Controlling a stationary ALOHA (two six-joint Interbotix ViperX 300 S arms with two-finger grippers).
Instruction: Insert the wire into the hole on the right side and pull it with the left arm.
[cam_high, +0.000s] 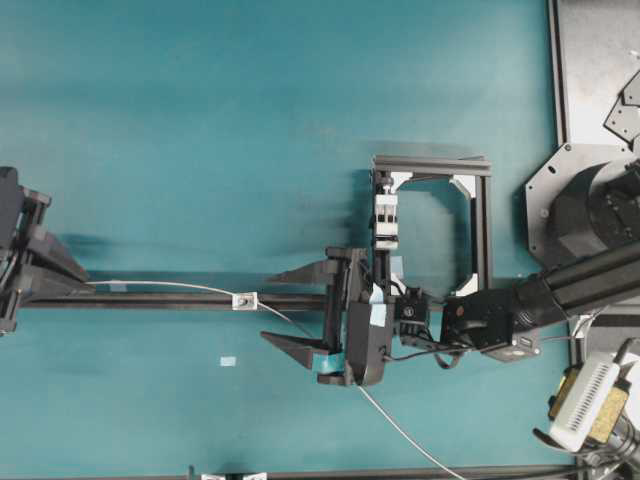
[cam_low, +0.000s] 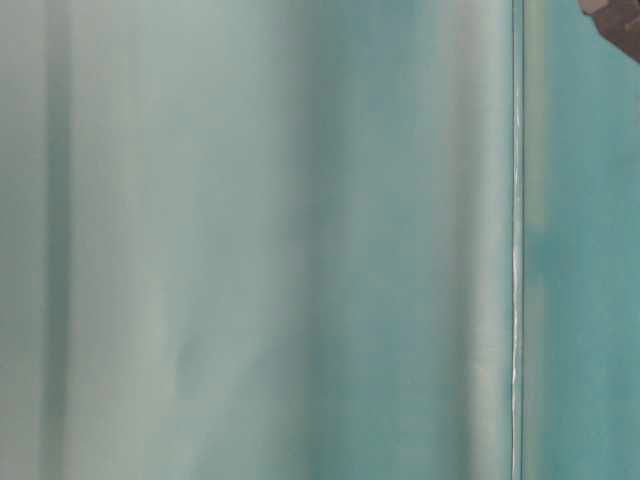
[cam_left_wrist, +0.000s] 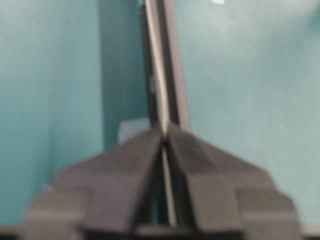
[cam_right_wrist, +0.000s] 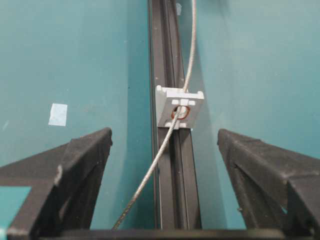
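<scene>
At nine o'clock of the hole (cam_right_wrist: 180, 113), my left gripper (cam_left_wrist: 164, 131) pinches the wire (cam_right_wrist: 165, 145); I pull straight along the rail (cam_right_wrist: 170, 165), right gripper (cam_right_wrist: 165, 150) wide open, empty

Matt teal tabletop (cam_right_wrist: 75, 60), smooth. Between the right hand (cam_right_wrist: 165, 145) fingers: twisted metallic wire (cam_right_wrist: 150, 172), faintly glossy; white plastic block (cam_right_wrist: 180, 107) with coppery-ringed hole (cam_right_wrist: 180, 113); black matt metal rail (cam_right_wrist: 172, 200). Fingers matt black, slightly rough.
</scene>
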